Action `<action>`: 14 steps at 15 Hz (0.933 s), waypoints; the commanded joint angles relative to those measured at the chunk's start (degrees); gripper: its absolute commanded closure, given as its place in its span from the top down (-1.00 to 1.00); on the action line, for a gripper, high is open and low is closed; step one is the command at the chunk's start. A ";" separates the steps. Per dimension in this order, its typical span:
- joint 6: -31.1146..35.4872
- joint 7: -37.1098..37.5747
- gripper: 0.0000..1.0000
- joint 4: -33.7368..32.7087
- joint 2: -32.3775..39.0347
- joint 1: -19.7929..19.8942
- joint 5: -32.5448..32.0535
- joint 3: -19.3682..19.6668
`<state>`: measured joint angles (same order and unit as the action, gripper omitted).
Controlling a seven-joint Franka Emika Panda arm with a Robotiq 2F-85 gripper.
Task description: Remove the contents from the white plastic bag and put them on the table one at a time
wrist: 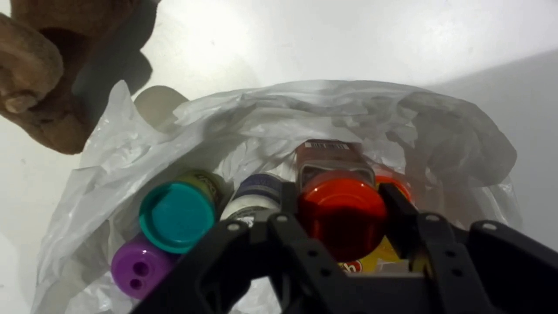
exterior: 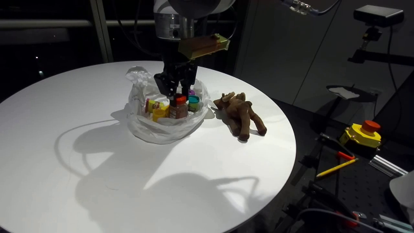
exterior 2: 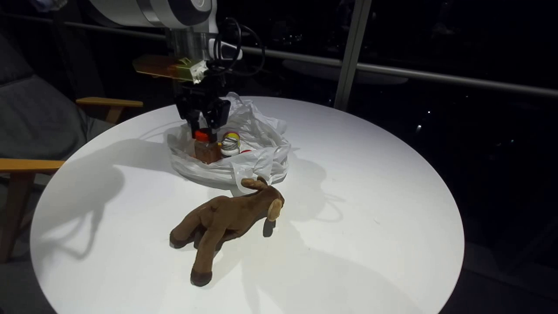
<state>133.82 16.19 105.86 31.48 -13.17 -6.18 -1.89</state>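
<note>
Step in hand, as judged: extraction of the red-lidded jar (exterior: 181, 113) from the white plastic bag (exterior: 161, 132). Have it pinched by the lid in the pincer (wrist: 339, 194), tips pressed to both sides. Not yet out: roughly upright, inside the bag walls. Already on the desk (exterior: 200, 155), just beside the bag: brown plush animal (exterior 2: 235, 213); cannot tell whether touching the plastic.

Next, probably: raise straight up past the rim, swing aside, lower onto bare desk, let go. Grip well; smooth round lid, risk of slipping.

Left to unpack, as far as visible: teal-lidded tub (wrist: 176, 218), purple piece with two holes (wrist: 141, 268), white-and-purple container (wrist: 261, 187), yellow tub (exterior: 155, 105) on its side, orange-yellow tub (exterior: 159, 114).

In the way: loose crumpled plastic close around the jar. Possible snag there, with the whole bag dragged up. When setting down, steer clear of the brown plush animal.

Off the desk, in an exterior view: yellow box with red button (exterior: 362, 135), pencil (exterior: 337, 167). Judged no hindrance.
</note>
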 commanded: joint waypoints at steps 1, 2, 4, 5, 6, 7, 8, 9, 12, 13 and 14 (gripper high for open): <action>-2.00 -0.12 -0.61 1.58 -5.00 0.28 0.46 -0.02; -1.95 0.02 -0.61 3.13 -7.58 0.38 0.62 -0.09; -2.59 0.89 -0.61 6.52 -13.24 0.65 1.07 -0.20; -2.81 0.78 -0.61 8.15 -15.73 0.93 1.31 -0.43; -3.58 0.75 -0.61 9.67 -18.47 1.22 1.80 -0.70; -4.15 1.09 -0.61 12.18 -21.62 1.33 1.53 -0.59; -5.73 0.82 -0.61 14.18 -24.66 1.63 1.74 -0.81; -7.43 -0.03 -0.61 17.12 -27.69 2.12 2.30 -1.18; -8.68 1.44 -0.62 21.77 -30.57 2.82 2.65 -1.77; -6.74 1.34 -0.62 23.27 -30.51 3.04 3.16 -2.09; -5.54 0.99 -0.62 24.26 -30.06 3.22 4.07 -2.32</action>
<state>124.89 16.87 125.64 2.90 -11.42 -4.26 -2.62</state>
